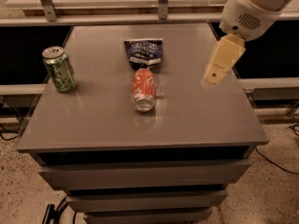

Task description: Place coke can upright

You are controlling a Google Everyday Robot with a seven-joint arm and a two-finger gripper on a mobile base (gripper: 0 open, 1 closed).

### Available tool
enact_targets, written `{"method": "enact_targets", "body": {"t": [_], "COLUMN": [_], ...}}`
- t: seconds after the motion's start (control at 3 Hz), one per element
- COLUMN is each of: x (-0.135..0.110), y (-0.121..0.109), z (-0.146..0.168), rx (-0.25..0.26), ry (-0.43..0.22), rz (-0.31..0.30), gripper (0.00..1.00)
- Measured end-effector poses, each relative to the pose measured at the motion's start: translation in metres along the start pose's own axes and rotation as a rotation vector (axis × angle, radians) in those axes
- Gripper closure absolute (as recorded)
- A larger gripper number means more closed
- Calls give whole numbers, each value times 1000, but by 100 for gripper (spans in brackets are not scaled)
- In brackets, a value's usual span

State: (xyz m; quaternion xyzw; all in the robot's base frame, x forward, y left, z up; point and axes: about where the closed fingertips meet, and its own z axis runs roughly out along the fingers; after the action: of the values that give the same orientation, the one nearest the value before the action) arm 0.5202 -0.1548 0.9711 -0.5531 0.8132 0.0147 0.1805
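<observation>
The coke can (143, 88) is red-orange with white lettering and silver ends. It lies on its side in the middle of the grey table (93, 120), one silver end facing the front edge. My gripper (219, 64) hangs from the white arm at the upper right. It is above the right part of the table, to the right of the can, apart from it and holding nothing that I can see.
A green can (59, 69) stands upright near the table's left edge. A dark blue snack bag (143, 51) lies just behind the coke can. A metal-framed shelf (159, 3) runs behind the table. Drawers sit below the top.
</observation>
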Motion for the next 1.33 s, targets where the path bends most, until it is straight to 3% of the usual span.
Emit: {"method": "enact_targets", "body": {"t": [0.33,0.67,1.0,1.33], "x": [-29,-58,-70,-75], "y": [-20,-33,-35,-36], "z": [25,43,47,49], "rx": [-18,-13,4,40], "ry": [90,166,152,129], "rz": [100,238,331,352], "gripper": [0,0,0,0]}}
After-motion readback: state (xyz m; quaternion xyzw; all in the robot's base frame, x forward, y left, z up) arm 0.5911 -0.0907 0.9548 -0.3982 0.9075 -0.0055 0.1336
